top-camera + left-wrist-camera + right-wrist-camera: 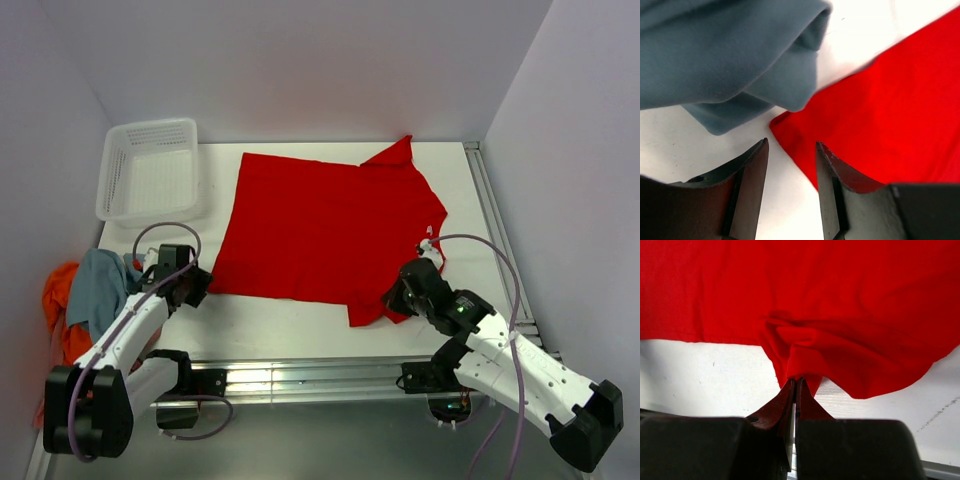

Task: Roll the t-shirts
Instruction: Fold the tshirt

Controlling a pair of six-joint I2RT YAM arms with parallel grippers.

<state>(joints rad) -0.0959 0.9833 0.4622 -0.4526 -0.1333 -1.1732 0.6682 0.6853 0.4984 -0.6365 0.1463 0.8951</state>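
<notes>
Right wrist: red t-shirt [850, 295] is clamped by right gripper [796, 381] for flattening. Left gripper [791, 143] is open at hem corner [790, 128], to be pinched next.

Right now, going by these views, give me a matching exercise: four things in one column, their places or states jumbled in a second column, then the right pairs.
Column one
1. red t-shirt
2. basket
3. left tool
4. right tool

Column two
A. shut on a bunched fold of red cloth
B. at the far left corner of the table
C. open, at the shirt's near left corner
D. spread out across the middle of the table

Pairs: 1-D, 2-B, 3-C, 4-A
</notes>
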